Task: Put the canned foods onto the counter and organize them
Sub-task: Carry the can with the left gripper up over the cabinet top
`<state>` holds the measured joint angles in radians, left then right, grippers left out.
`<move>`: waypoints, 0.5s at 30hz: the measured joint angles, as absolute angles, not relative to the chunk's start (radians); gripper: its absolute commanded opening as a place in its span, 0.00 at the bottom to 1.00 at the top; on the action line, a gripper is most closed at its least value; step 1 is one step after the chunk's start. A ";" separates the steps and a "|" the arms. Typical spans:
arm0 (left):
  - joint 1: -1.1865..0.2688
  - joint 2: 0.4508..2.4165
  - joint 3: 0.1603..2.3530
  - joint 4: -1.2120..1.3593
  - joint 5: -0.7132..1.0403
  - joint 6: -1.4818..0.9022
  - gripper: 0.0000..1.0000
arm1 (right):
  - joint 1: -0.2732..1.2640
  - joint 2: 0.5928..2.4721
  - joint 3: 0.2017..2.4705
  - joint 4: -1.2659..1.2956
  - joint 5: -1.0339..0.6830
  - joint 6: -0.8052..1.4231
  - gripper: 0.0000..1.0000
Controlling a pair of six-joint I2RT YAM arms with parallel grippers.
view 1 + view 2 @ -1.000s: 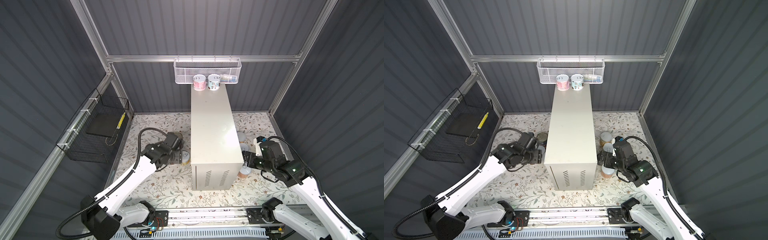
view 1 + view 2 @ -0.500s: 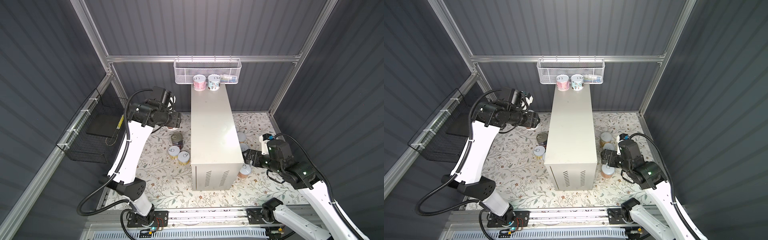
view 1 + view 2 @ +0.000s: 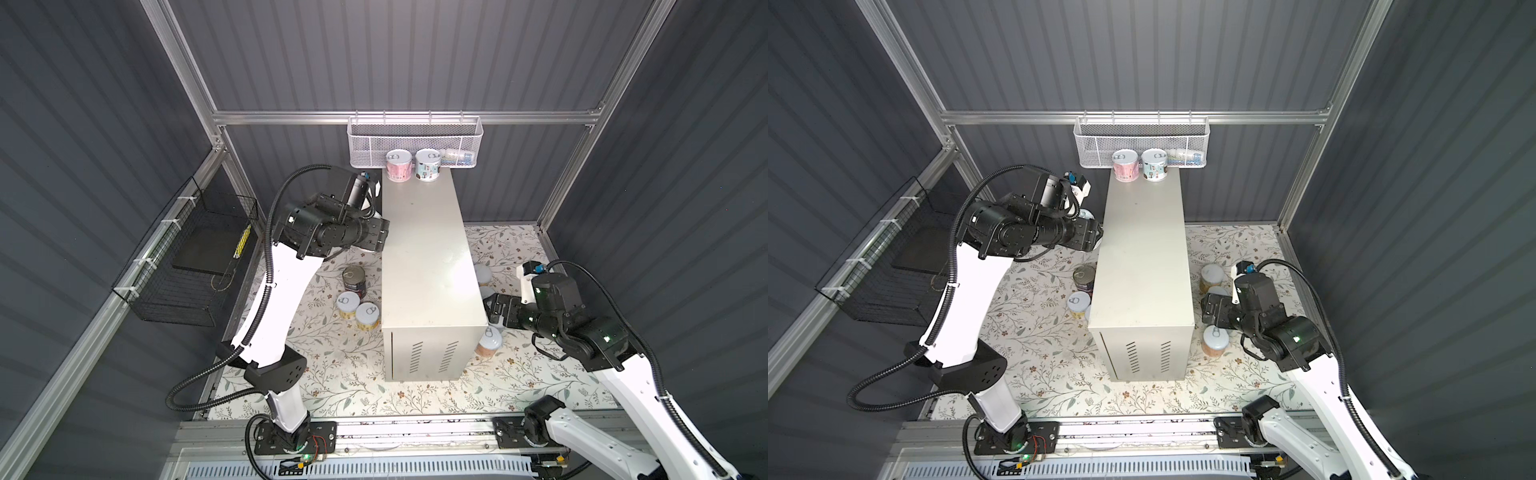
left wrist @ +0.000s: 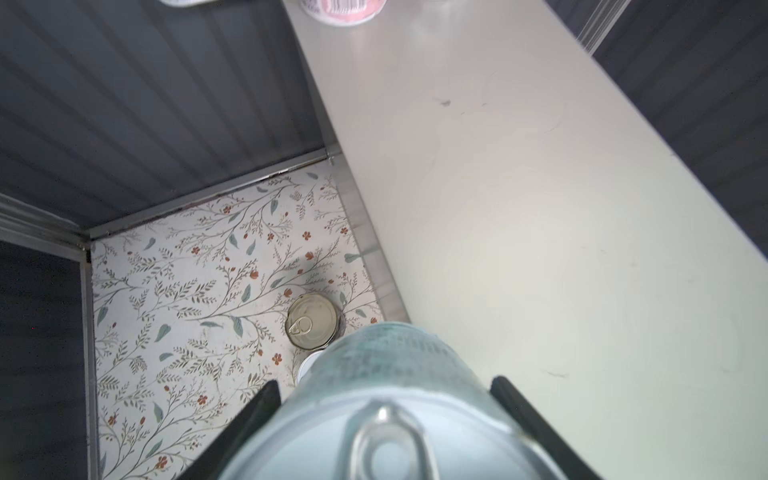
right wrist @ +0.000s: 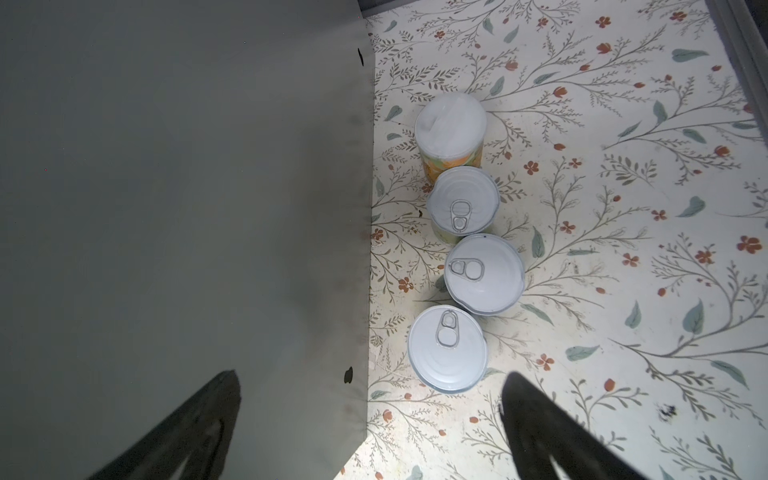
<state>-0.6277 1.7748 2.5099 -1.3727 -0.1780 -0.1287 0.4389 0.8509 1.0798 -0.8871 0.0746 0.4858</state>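
Left wrist view shows a teal tin [image 4: 374,365], round-walled, its silver pull-tab lid turned toward the camera and its body running away from it; the left gripper [image 4: 385,380] clamps it, a black finger [image 4: 245,419] pressed on each side. The tin hangs clear of the floor at the left long edge of the counter [image 4: 519,208]; whether it touches that edge I cannot tell. The counter is a tall cream-white box of smooth sheet metal, flat-topped, with vent slits in its near end; in both top views its long axis runs from the near side to the back wall. At its far end a pink tin [image 3: 399,166] and a pale blue tin [image 3: 429,165] stand upright, lids up, just beside each other, close by a white mesh basket [image 3: 374,143] on the back rail. On the flowered mat [image 3: 332,353] left of the counter stand a taller dark can [image 3: 353,282] and two small tins [image 3: 348,303]. The right gripper [image 5: 372,376] spreads wide and empty beside the counter's right wall, over four upright cans [image 5: 484,272] in a row, three with silver pull-tab lids, the end can [image 5: 451,124] capped in white plastic over an orange label
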 measured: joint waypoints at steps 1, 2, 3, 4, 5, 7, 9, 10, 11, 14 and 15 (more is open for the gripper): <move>-0.635 1.775 2.521 -1.370 -0.184 -0.128 0.00 | 0.439 0.852 1.083 -0.887 0.076 0.485 0.99; -0.641 1.776 2.528 -1.367 -0.187 -0.126 0.00 | 0.439 0.853 1.086 -0.888 0.079 0.484 0.99; -0.649 1.780 2.539 -1.367 -0.191 -0.125 0.00 | 0.439 0.853 1.092 -0.890 0.084 0.484 0.99; -0.656 1.790 2.553 -1.367 -0.192 -0.123 0.00 | 0.439 0.853 1.097 -0.890 0.089 0.484 0.99; -0.662 1.802 2.569 -1.368 -0.192 -0.122 0.00 | 0.439 0.852 1.102 -0.889 0.093 0.484 0.99; -0.674 1.837 2.602 -1.364 -0.192 -0.118 0.00 | 0.439 0.852 1.110 -0.888 0.100 0.485 0.99; -0.684 1.867 2.616 -1.357 -0.191 -0.115 0.00 | 0.439 0.851 1.114 -0.887 0.105 0.485 0.99; -0.688 1.882 2.617 -1.352 -0.191 -0.114 0.00 | 0.438 0.851 1.116 -0.888 0.107 0.486 0.99; -0.690 1.894 2.617 -1.349 -0.191 -0.113 0.00 | 0.438 0.850 1.118 -0.888 0.111 0.486 0.99; -0.694 1.917 2.611 -1.346 -0.190 -0.111 0.00 | 0.438 0.840 1.119 -0.889 0.121 0.487 0.99; -0.695 1.921 2.611 -1.346 -0.190 -0.111 0.00 | 0.438 0.833 1.119 -0.888 0.125 0.488 0.99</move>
<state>-0.6952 1.9205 2.6114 -1.3464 -0.1902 -0.1112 0.4381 0.8330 1.1191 -0.8883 0.1246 0.4881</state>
